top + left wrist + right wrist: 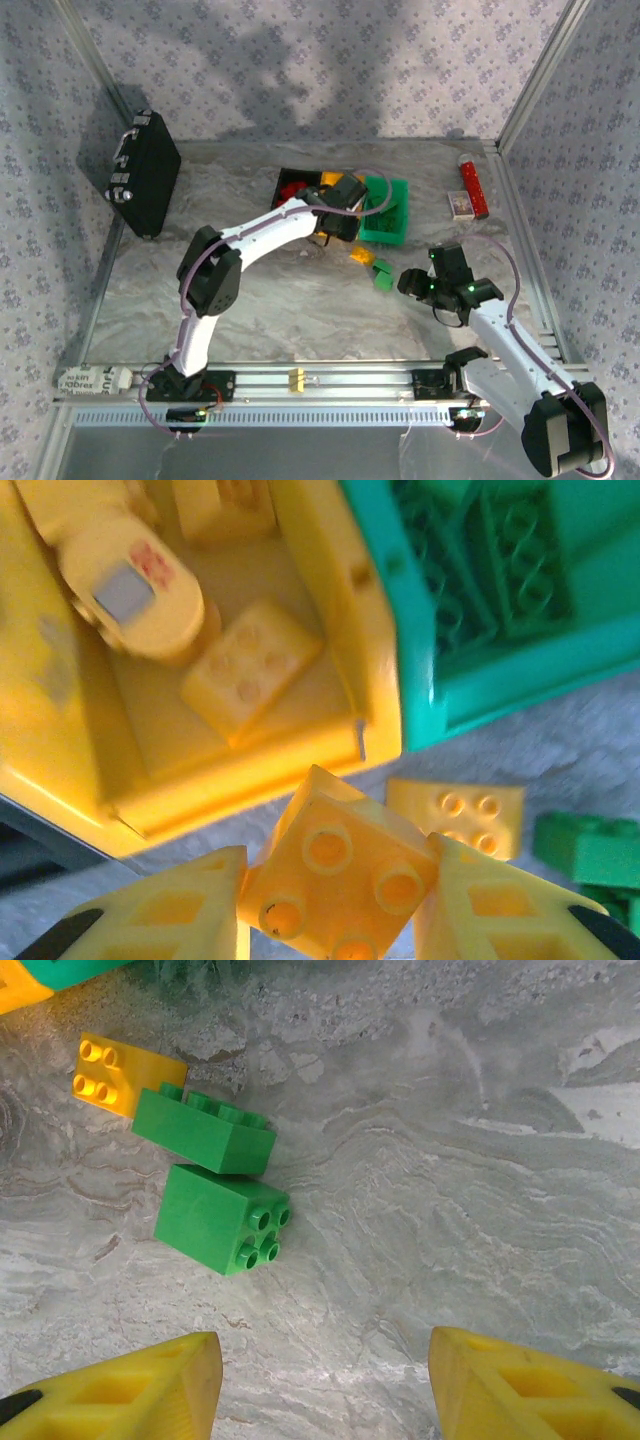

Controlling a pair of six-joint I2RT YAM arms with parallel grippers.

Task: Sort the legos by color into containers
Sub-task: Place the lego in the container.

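**1.** Aluminium rail (330, 380) with pale yellow clip (296, 379): laid along the near table edge, between the arm bases.

**2.** Right gripper (320, 1390): its yellow fingers (130, 1390) are spread wide with nothing between them, over the bare marble-patterned table top (480, 1210).

**3.** Loose bricks, well beyond the right fingers.
- Green four-stud plastic brick (222, 1220): tipped on its side, studs aimed back toward the right gripper.
- Longer green plastic brick (205, 1132): placed just behind it, on its side, studs aimed away from the right gripper, long axis slanting from far-left to near-right.
- Flat yellow plastic brick (125, 1078): set at the longer brick's far-left end, touching it.

**4.** Left gripper (340, 900): clamped on a yellow four-stud plastic brick (335, 875).
- The stud face is turned to the wrist camera.
- The brick is set cornerwise, one corner pointing at the yellow bin. It is square, so no long axis is noted.
- One finger is pressed on each side.
- It is found just outside the bin's near wall. It is held clear of the table.

**5.** Bins.
- Yellow rectangular plastic bin (340, 600): yellow bricks (250, 665) are held inside.
- Green rectangular plastic bin (520, 685): placed against the yellow bin's right side, with green bricks (500, 550) inside.
- Black rectangular plastic bin (288, 178): placed on the left, with red bricks (292, 190) inside.

**6.** Far items.
- Large black briefcase (148, 172): stood on edge at the far left.
- Long red cylindrical tube (473, 186): laid at the far right.
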